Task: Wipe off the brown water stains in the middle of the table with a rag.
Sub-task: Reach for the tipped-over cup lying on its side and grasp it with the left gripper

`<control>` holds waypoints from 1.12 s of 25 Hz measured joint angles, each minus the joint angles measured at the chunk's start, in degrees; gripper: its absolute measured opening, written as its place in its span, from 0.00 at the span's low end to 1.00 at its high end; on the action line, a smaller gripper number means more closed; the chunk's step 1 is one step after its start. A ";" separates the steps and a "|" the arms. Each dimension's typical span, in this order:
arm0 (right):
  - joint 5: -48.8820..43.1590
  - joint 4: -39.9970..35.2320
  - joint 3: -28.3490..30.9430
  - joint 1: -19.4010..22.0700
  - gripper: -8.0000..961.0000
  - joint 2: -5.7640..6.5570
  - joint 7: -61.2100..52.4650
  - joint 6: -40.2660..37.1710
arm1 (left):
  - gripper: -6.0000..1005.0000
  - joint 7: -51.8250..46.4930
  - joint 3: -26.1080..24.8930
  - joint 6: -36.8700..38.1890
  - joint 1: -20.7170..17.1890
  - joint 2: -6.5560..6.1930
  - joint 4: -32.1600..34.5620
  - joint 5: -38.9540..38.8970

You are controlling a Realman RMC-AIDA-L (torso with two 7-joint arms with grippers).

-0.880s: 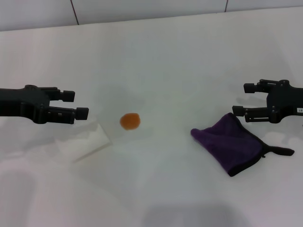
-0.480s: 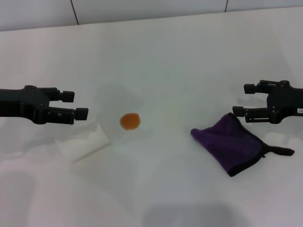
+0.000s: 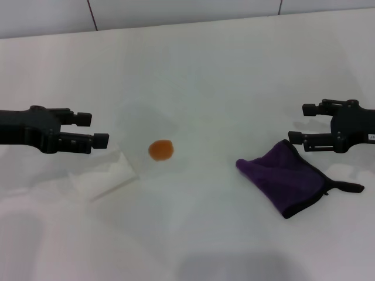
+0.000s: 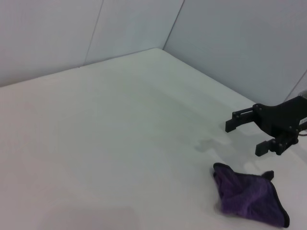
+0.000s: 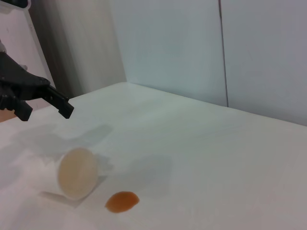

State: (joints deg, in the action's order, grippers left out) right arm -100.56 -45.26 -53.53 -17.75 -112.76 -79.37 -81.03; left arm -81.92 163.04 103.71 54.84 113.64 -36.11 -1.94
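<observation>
White table (image 3: 199, 70) bears stain (image 3: 160, 150), rag (image 3: 284, 178); left tool (image 3: 96, 129), right tool (image 3: 299, 123) spread wide.

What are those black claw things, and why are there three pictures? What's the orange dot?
The claws are a robot's two hands, called grippers. One picture comes from a camera on its head, looking down at the white table. There the left gripper is on the left and the right gripper on the right, both open and holding nothing. The other two pictures come from cameras on its wrists. The orange dot is a brown water stain. The purple rag beside the right gripper is for wiping it. A pale cup lies tipped over near the stain.
</observation>
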 joint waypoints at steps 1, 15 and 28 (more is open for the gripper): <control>0.00 0.00 0.00 0.02 0.86 0.01 0.00 0.00 | 0.86 -0.03 0.00 0.00 -0.01 0.00 -0.05 -0.17; 0.22 0.00 0.00 -0.07 0.86 -0.16 -0.02 0.06 | 0.86 -2.40 0.08 1.43 0.70 2.65 -9.52 -1.15; 0.22 0.00 0.00 -0.35 0.86 -0.18 -0.14 0.19 | 0.86 -5.08 0.09 2.93 5.46 1.70 -9.21 10.24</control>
State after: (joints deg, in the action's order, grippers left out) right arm -100.34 -45.26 -53.53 -18.09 -112.94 -79.51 -80.84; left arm -87.00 163.13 106.64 60.30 115.33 -45.32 8.30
